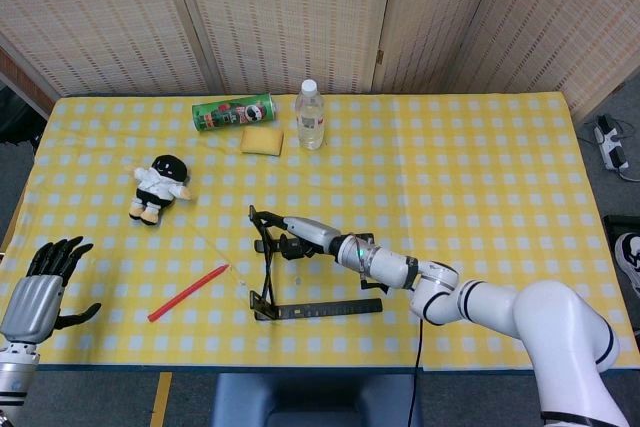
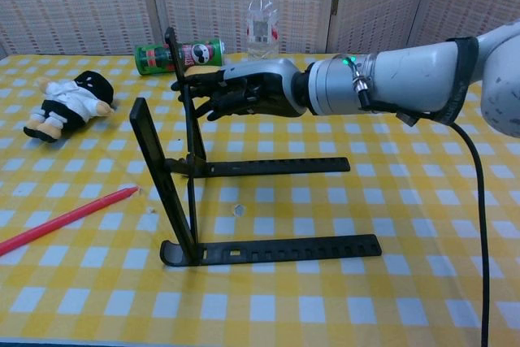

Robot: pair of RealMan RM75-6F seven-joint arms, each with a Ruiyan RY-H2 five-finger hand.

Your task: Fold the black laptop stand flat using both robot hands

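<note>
The black laptop stand (image 1: 285,282) stands near the table's front middle. In the chest view its two base rails (image 2: 276,248) lie flat, roughly parallel to the front edge, and both uprights (image 2: 162,188) still rise at the left end, leaning a little. My right hand (image 2: 244,95) reaches in from the right, and its spread fingertips (image 2: 188,91) touch the far upright near its top. The head view shows the same right hand (image 1: 305,234) over the stand. My left hand (image 1: 42,285) hovers at the front left corner, fingers apart and holding nothing.
A red pen (image 1: 188,292) lies left of the stand. A plush doll (image 1: 158,187) sits further left. At the back stand a green can (image 1: 233,112) on its side, a yellow sponge (image 1: 262,140) and a water bottle (image 1: 310,115).
</note>
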